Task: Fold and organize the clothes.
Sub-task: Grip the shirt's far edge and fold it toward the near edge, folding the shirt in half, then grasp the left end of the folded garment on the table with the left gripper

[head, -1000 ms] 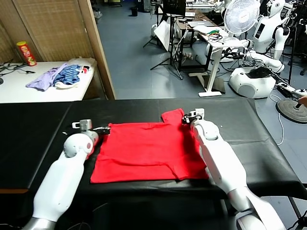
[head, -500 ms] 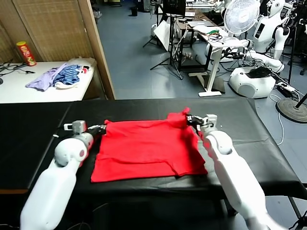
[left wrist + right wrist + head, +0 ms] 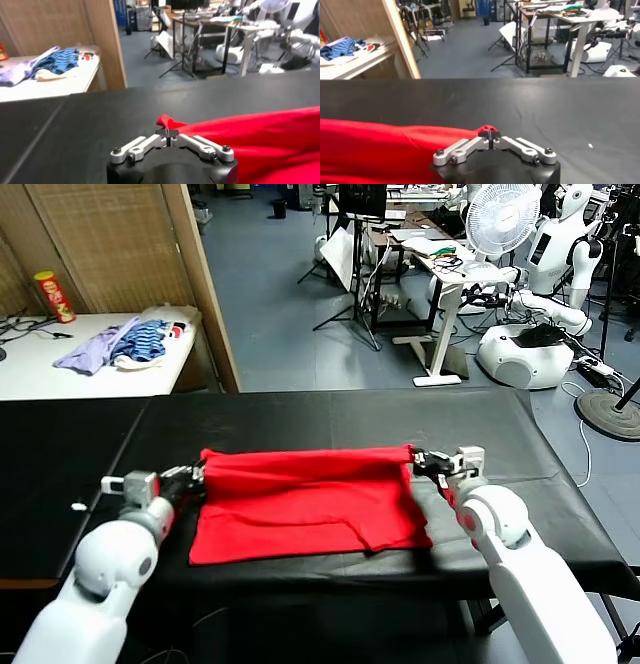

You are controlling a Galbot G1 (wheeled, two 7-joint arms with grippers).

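Observation:
The clothes, one red T-shirt (image 3: 300, 502), lie on the black table (image 3: 300, 419), plain red side up. Its far edge is lifted and stretched into a straight band between my two grippers. My left gripper (image 3: 197, 474) is shut on the shirt's far left corner, seen in the left wrist view as a red tuft (image 3: 168, 122) pinched at the gripper (image 3: 168, 133). My right gripper (image 3: 417, 457) is shut on the far right corner, where red cloth (image 3: 487, 129) pokes out of the closed gripper (image 3: 490, 136). The near hem rests flat by the table's front edge.
A white side table (image 3: 60, 364) at the back left holds a lilac garment (image 3: 92, 347), a blue-striped garment (image 3: 140, 341) and a red can (image 3: 55, 294). A wooden partition (image 3: 205, 284) stands behind the black table. Stands, a fan and other robots fill the room beyond.
Both grippers have drawn toward me and apart with the shirt's far corners, pulling the far edge up, taut and back over the shirt. The right sleeve that stuck out is now gathered in.

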